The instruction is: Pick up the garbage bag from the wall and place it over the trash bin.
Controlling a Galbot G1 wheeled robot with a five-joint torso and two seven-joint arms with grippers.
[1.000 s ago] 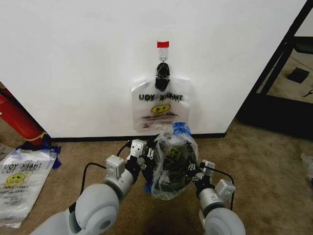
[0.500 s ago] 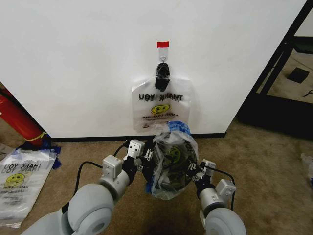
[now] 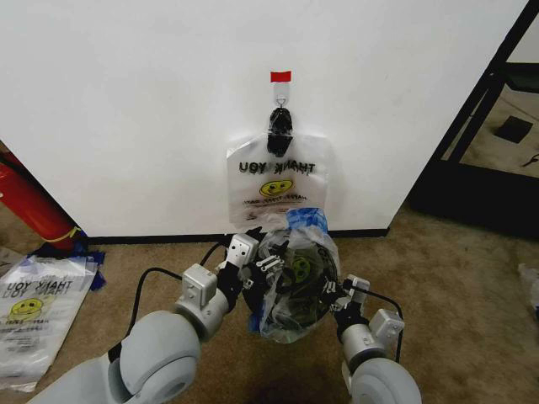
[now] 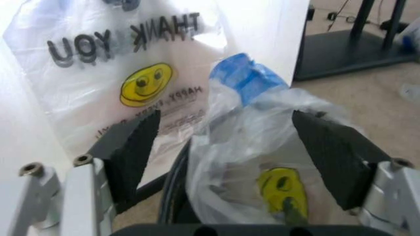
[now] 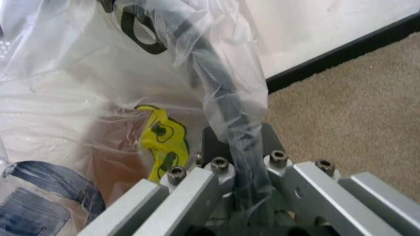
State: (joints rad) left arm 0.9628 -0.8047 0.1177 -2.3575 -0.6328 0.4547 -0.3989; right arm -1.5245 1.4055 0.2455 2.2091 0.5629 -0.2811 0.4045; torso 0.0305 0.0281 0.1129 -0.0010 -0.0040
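- Step in hand, by my read: the fitting stage. The garbage bag [image 3: 295, 282] was draped over the trash bin [image 3: 290, 295], between the two tools, and looked bunched, not seated all round.
- Left tool [image 3: 261, 268]: spread wide, holding nothing. In the left wrist view its pads [image 4: 135, 147] stood apart with bag film and the bin's dark rim [image 4: 176, 196] in the gap between them, touching neither pad as far as I could tell.
- Right tool [image 3: 335, 296]: closed down on the bag and bin rim together; the right wrist view showed the rim wrapped in film [image 5: 229, 128] running straight into the jaws.
- Bag's blue patch [image 4: 246, 78] sat on the far side from the left tool, toward the wall [image 3: 126, 101].
- A second printed bag [image 3: 276, 181] hung on the wall hook [image 3: 280, 126] just beyond both tools.
- Next move likely calls for the left tool to close on loose film at its side and pull it down over the rim while the right one anchors.
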